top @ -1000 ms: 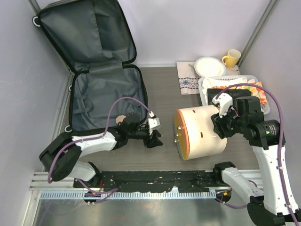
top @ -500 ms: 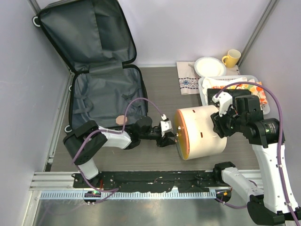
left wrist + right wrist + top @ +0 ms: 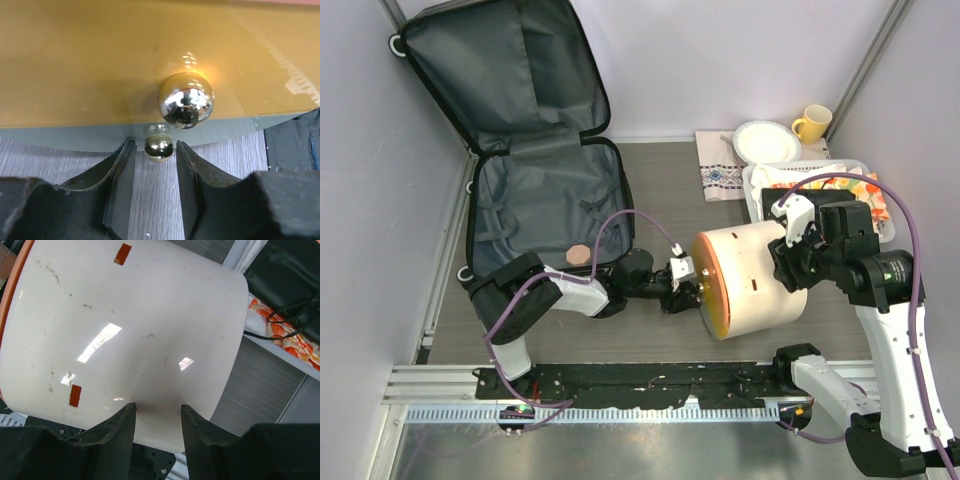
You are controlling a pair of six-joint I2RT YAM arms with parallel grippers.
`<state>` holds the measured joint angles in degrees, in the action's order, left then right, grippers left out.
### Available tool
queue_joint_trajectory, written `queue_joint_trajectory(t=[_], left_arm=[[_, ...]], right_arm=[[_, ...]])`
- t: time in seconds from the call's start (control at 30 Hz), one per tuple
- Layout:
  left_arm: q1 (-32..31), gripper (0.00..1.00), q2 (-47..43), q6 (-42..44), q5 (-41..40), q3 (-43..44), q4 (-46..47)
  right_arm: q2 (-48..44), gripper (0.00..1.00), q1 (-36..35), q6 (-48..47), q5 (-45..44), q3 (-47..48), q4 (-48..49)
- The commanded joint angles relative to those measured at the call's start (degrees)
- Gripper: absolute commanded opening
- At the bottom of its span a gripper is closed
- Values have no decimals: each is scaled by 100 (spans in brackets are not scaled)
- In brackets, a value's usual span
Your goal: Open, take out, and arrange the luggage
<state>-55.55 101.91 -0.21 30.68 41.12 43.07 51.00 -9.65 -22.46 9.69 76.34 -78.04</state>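
Plainly open, the large hard-shell suitcase [image 3: 545, 200] with dark grey fabric lining sits at the far left of the grey table [image 3: 670, 190]. Its 2 halves are spread, the lid propped in the far-left corner and the base flat. A small round tan disc [image 3: 579, 253] lies at its near edge. Just right, a white cylindrical drum [image 3: 760, 275] with an orange rim lies on its side. The left gripper [image 3: 155, 146] faces the drum's yellow end, fingers apart around a small brassy ball [image 3: 159, 149] (below a larger chrome knob [image 3: 186, 100]). The right gripper [image 3: 157, 412], fingers spread, has its tips against the drum's white wall. A white plate [image 3: 765, 140] and yellow mug [image 3: 812, 122] stand far right.
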Motion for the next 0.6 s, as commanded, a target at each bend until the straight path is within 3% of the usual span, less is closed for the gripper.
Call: queue_joint_trajectory(t=[0.0,0.13,0.43,0.57], left_arm=[[-44,39,-4,-199,-334,71,588],[-44,26,13,-287,-501,124,545],[-52,33,31,-243,-624,27,457],[-61,31,84,-296,-668,36,448]], right_arm=[[59,47,7,40,-99,-66,-396],[59,47,7,48,-90,-75,-414],[33,48,-2,40,-134,-75,-440],[24,47,7,40,-99,-75,-458]])
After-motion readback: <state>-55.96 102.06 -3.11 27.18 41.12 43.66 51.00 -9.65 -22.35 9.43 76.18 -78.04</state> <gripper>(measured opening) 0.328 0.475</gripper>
